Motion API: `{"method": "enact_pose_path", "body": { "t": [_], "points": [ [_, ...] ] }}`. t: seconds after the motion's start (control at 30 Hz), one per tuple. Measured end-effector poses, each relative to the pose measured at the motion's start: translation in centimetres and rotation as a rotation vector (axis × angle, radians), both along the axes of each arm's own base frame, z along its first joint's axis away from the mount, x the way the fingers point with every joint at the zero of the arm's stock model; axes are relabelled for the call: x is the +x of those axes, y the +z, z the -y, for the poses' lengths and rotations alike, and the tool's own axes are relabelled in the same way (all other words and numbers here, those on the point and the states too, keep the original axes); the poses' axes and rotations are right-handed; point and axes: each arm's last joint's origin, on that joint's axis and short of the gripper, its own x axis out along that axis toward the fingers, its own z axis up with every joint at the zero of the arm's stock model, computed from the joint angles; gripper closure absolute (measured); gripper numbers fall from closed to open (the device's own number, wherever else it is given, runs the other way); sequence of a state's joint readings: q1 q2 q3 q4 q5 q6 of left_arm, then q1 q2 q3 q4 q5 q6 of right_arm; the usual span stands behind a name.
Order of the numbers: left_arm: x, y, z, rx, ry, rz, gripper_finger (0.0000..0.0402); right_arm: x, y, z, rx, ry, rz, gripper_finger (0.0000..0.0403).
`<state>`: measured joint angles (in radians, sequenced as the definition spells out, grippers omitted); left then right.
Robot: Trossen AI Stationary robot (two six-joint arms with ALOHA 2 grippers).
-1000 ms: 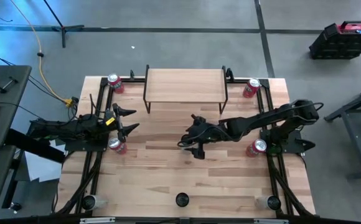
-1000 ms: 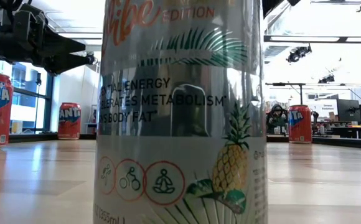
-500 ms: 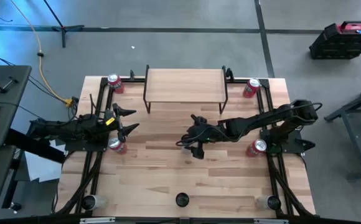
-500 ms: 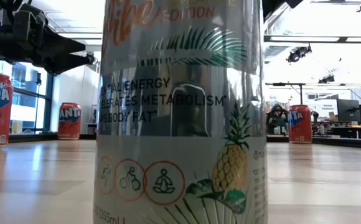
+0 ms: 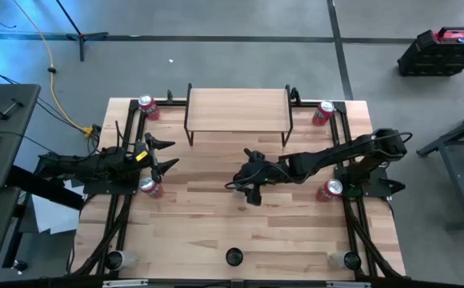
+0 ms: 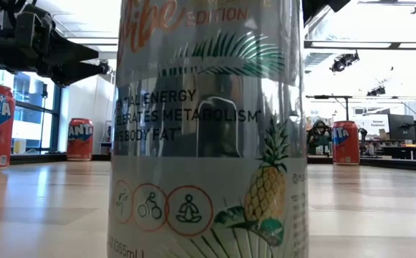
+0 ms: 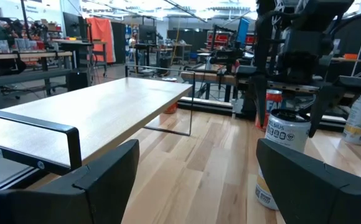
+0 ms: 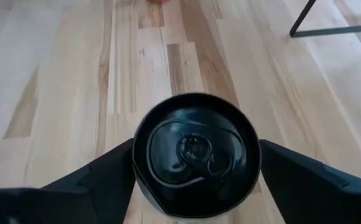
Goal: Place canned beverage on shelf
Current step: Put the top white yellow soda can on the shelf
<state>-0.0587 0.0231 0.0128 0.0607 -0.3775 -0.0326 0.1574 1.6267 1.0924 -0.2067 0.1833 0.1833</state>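
Right gripper [image 8: 196,180] had stayed in place since the earlier frame, jaws narrowing around the black-topped energy drink can [image 8: 196,153]; contact unclear. Can stood upright mid-surface, in front of the shelf [image 5: 238,110], not on it. Left gripper [image 5: 168,154] hadn't moved, jaws wide and empty, by a red soda can [image 5: 149,186]. Other red cans unchanged.

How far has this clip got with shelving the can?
Done: nothing yet; the shelf top is bare. In hand: the right gripper sits over a black-topped can standing on the table, jaws on either side of it, with no lift visible. The left gripper waits open at the table's left. Left: grip, lift, carry and set it on the shelf.
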Motion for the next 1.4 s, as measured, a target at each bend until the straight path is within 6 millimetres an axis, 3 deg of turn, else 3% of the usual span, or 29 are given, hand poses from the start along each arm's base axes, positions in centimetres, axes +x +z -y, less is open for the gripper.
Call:
{"method": "enact_pose_path", "body": {
  "t": [0.33, 0.7, 1.07, 1.23, 1.4],
  "points": [
    [0.0, 0.0, 0.0, 0.000, 0.000, 0.000, 0.0088, 0.1, 0.1, 0.0, 0.002, 0.006, 0.012, 0.0147],
    [0.0, 0.0, 0.0, 0.000, 0.000, 0.000, 0.0088, -0.1, 0.8, 0.3, 0.066, 0.073, 0.028, 0.0153],
    [0.0, 0.0, 0.0, 0.000, 0.000, 0.000, 0.0088, -0.6, 8.2, 2.7, -0.045, 0.149, 0.160, 0.0153],
    [0.0, 0.0, 0.0, 0.000, 0.000, -0.001, 0.0088, -0.5, 12.0, 4.9, -0.166, 0.168, 0.200, 0.0153],
    [0.0, 0.0, 0.0, 0.000, 0.000, 0.000, 0.0088, -1.0, 16.2, 7.9, -0.182, 0.192, 0.271, 0.0153]
  ]
}}
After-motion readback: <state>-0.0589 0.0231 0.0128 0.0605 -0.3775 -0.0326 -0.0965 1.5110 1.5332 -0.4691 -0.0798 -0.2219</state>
